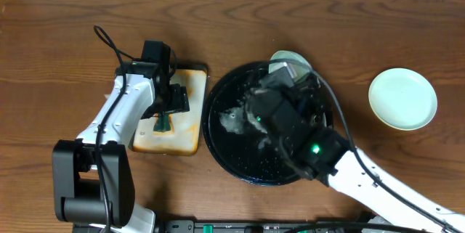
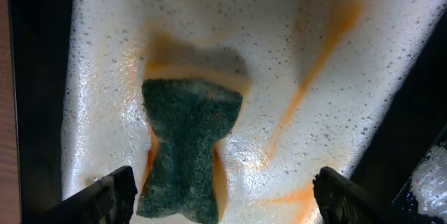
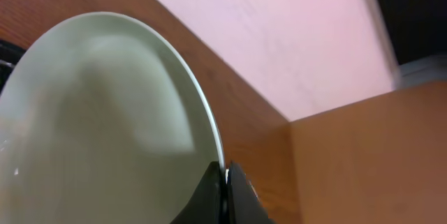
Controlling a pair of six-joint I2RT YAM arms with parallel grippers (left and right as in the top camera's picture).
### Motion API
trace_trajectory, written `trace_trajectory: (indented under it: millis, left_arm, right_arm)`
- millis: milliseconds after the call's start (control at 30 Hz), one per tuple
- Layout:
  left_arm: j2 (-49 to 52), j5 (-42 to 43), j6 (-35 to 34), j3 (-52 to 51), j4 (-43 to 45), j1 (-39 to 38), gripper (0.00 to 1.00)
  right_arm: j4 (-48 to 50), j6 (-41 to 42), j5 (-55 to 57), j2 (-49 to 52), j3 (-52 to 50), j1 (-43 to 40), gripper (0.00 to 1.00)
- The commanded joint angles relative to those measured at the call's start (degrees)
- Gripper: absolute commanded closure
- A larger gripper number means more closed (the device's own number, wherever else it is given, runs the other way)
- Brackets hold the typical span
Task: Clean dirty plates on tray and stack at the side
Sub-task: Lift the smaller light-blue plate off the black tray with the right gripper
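Nearest, your left gripper hangs wide open and empty over the green sponge on the foamy pale tray; the sponge's long axis crosses the line between the fingers; farther, your right gripper pinches tight the rim of a mint plate, tilted over the far rim of the black tray; the other plate lies to its right, by the right edge of the table, so the right arm is nearer.

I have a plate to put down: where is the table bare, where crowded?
Bare wood: between the black tray and the mint plate at the right, along the far edge behind both trays, and left of the left arm. Crowded: the middle, where the stained tray sits close beside the black tray.
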Motion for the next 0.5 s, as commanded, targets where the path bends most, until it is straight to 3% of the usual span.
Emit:
trace_trajectory:
  millis: [0,467]
  left_arm:
    - [-0.02,0.09,0.59,-0.44,-0.17,0.20,0.17]
    - [-0.02,0.09,0.57,-0.44,-0.17,0.20,0.17]
  right_arm:
    - [0.48,-3.28,7.06,-0.90,0.96,2.64,0.99]
    - [0.90,-5.62,10.62,-0.90,0.96,6.95,0.99]
